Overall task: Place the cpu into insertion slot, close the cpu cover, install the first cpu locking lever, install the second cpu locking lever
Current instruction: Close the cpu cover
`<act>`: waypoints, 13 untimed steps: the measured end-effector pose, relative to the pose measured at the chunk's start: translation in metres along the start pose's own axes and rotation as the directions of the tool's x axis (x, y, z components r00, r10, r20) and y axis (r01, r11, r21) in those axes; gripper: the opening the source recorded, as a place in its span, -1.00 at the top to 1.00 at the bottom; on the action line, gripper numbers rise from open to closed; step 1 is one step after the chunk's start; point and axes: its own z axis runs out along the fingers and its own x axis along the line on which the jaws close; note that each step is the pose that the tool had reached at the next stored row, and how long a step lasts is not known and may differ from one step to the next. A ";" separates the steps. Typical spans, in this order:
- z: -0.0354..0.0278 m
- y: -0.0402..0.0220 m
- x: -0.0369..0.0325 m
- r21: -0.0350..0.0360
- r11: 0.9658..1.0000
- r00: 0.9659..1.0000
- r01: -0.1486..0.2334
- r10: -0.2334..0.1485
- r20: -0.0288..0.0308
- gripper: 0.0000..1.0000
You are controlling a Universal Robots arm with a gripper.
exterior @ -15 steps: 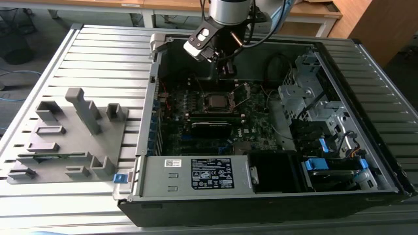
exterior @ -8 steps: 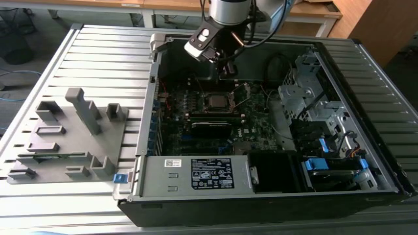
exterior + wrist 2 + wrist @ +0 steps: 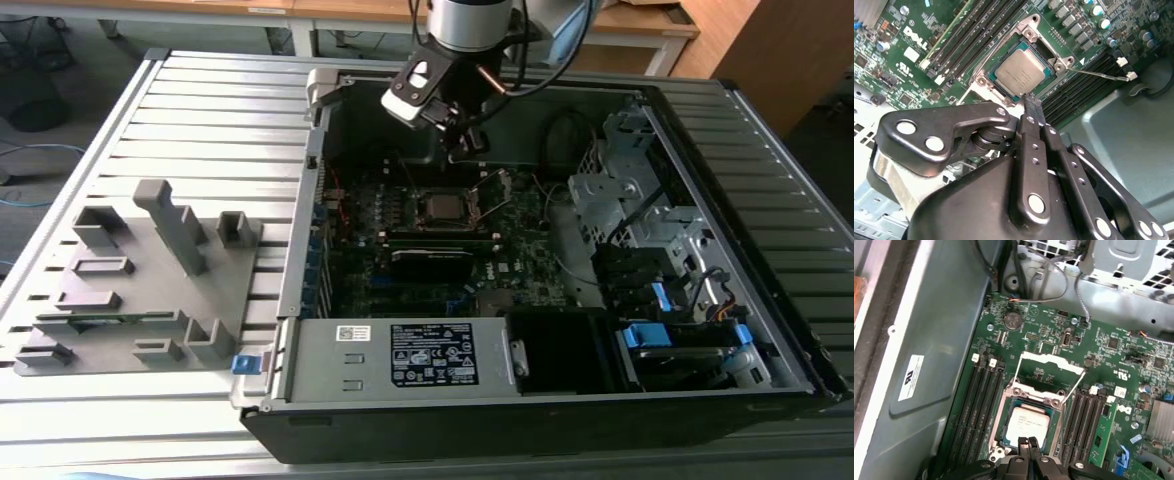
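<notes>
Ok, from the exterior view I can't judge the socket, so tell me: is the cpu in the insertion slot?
Observer: Yes. In the first wrist view the cpu lies flat in the insertion slot.
Operator: And the cpu cover?
Observer: The cpu cover stands raised behind the chip, not closed over it.
Operator: Is the pincer holding anything?
Observer: In the second wrist view the pincer is shut with nothing between its fingers, and its tip is near the cpu's edge.
</notes>
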 end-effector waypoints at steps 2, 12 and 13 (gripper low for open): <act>0.0000 0.0000 0.0000 0.000 1.000 1.000 0.016 -0.016 -0.001 0.79; 0.0000 0.0000 0.0000 0.000 0.996 0.996 0.089 -0.089 -0.005 0.79; 0.0000 0.0000 0.0000 -0.001 0.995 0.995 0.096 -0.096 -0.005 0.79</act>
